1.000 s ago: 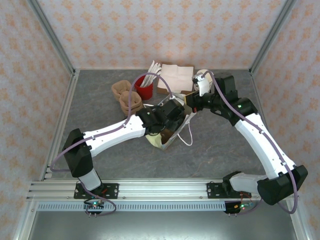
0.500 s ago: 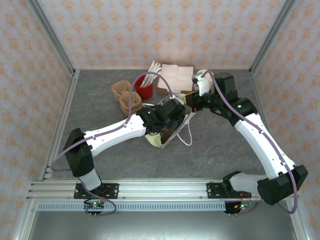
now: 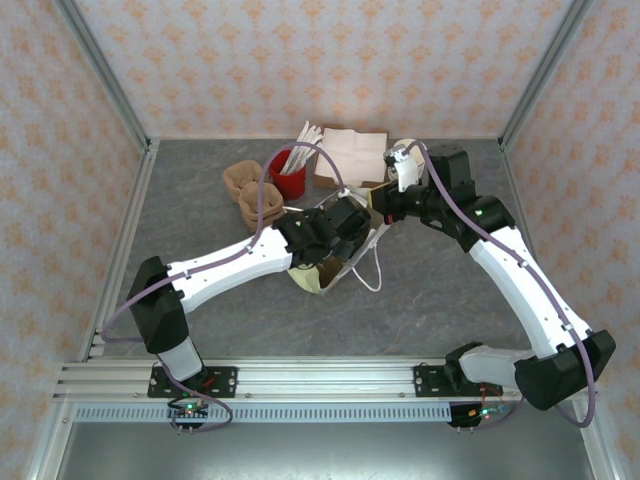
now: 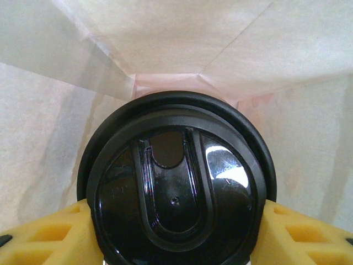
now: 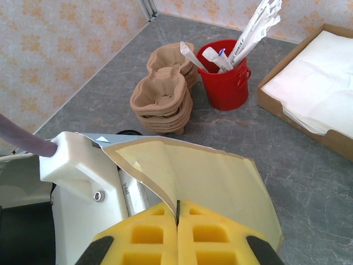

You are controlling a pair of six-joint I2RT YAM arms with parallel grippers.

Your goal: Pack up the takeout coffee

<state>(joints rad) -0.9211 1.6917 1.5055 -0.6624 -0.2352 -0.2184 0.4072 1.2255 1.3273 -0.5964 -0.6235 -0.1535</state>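
moved: left gripper [image 3: 338, 232] has edged slightly deeper into the paper bag [image 5: 215, 176]; right arm unchanged.
left jaws: about half open, yellow pads [image 4: 49, 232] clamped on both sides of the takeout coffee [image 4: 176, 193].
coffee: inside the bag, between the left jaws, lid on, the bag's far fold just past it.
right jaws: right gripper [image 5: 177, 234] fully closed, pinching the bag's rim.
do well: probably hold the rim steady, keep the coffee level, seat it, then release.

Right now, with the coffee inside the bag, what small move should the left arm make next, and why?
Probably ease the takeout coffee a little deeper until it rests on the bottom of the bag. The left tool grips it, paper walls surround it, and the right tool pinches the rim open.
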